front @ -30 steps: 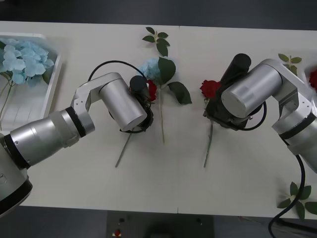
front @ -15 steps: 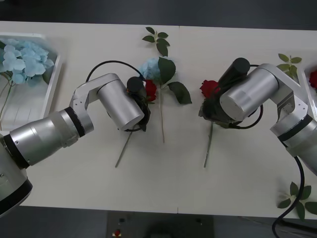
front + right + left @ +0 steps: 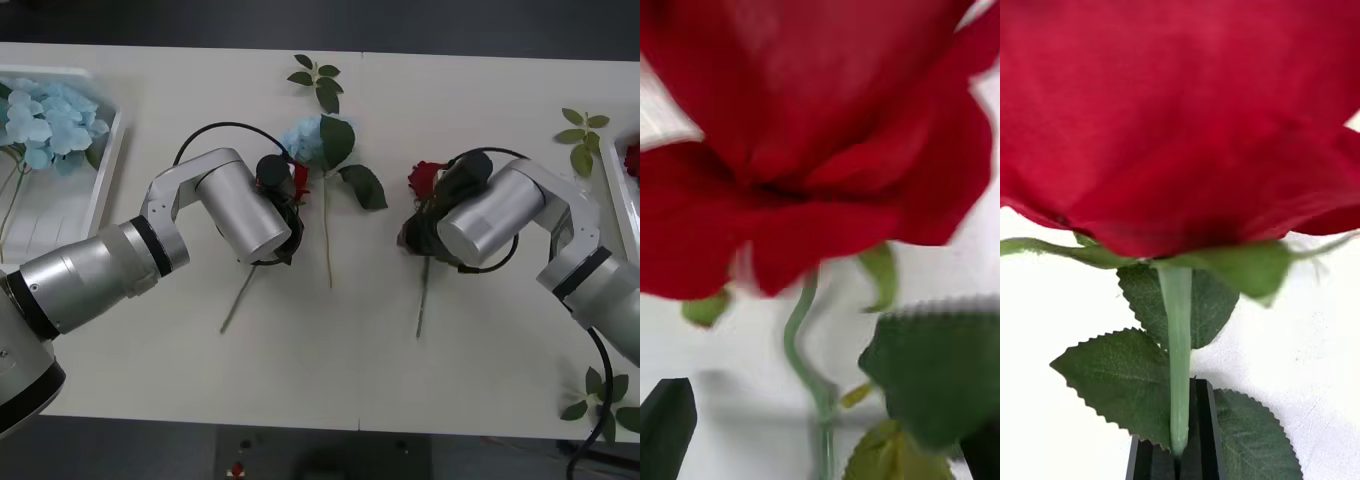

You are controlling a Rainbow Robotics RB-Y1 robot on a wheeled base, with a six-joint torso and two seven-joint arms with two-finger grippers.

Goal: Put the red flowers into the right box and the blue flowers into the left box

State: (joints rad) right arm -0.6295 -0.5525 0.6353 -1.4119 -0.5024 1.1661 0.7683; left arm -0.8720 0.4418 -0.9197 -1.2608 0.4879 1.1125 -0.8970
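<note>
Left box (image 3: 108,160): far to the left of the middle blue flower, at the worktop's edge; a blue flower (image 3: 50,118) already lies in it.
Left fingers (image 3: 1180,454): closed on the stem of a red rose (image 3: 1180,112), just below the bloom; this rose (image 3: 303,180) sits just left of the middle blue flower.
Middle blue flower (image 3: 305,138): my landmark, flat on the worktop with big dark leaves, its stem running toward me.
Right fingers (image 3: 820,442): spread apart, one tip on each side of a second red rose's stem (image 3: 809,352), nothing gripped yet; this rose (image 3: 426,178) lies well to the right of the landmark.
Right box (image 3: 622,185): far right of the landmark, seen by its rim, something red inside it.
Handling: I judge these roses light, with soft petals that would crush and a thin stem that bends; best taken on the bare stem just under the head, clear of leaves.
Worktop (image 3: 330,350): pale, smooth and flat; a loose leaf sprig (image 3: 318,82) lies beyond the landmark.
Room: dark floor shows past the far edge.
</note>
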